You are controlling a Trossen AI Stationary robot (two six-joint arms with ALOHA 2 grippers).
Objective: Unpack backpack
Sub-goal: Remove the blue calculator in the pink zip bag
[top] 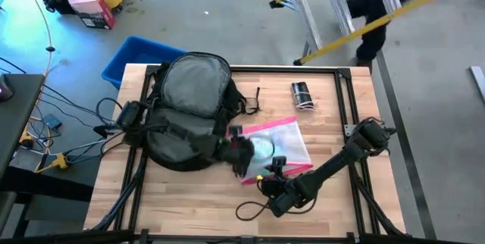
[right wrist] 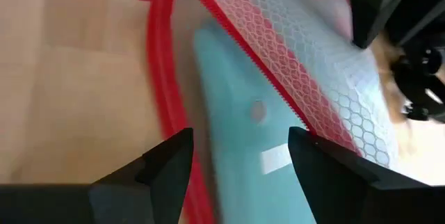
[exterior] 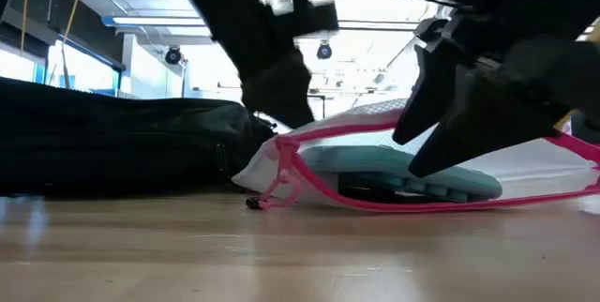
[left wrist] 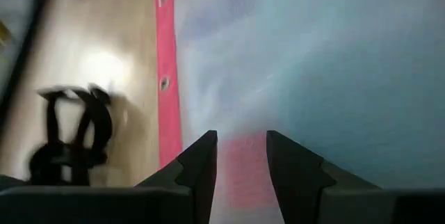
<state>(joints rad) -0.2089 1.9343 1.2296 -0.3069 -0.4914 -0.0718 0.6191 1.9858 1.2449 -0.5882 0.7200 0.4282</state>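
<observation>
The black and grey backpack (top: 189,100) lies flat on the table's left half, and it is the low dark mass in the low view (exterior: 112,143). Just to its right lies a clear pink-edged zip pouch (top: 282,139) with a teal thing (right wrist: 229,92) inside. My left gripper (top: 241,153) reaches over the backpack and stands open above the pouch's left end (left wrist: 241,161). My right gripper (top: 274,170) comes slanting down from the right. It is open, with its fingers on either side of the pouch's near pink edge (right wrist: 240,154). My left gripper hovers open over the pouch's clear face (left wrist: 313,57); I cannot tell whether it touches it. My right gripper points slanting down at the pouch's near part (exterior: 422,166). Its fingers (right wrist: 167,161) stand astride the zip edge, and I cannot tell whether they touch it.
A small dark roll with a white wrap (top: 301,96) lies at the table's far right. A black cord loop (top: 250,210) hangs from my right gripper's wrist. A blue bin (top: 140,54) sits beyond the far left corner. The near left and right parts of the table show bare wood.
</observation>
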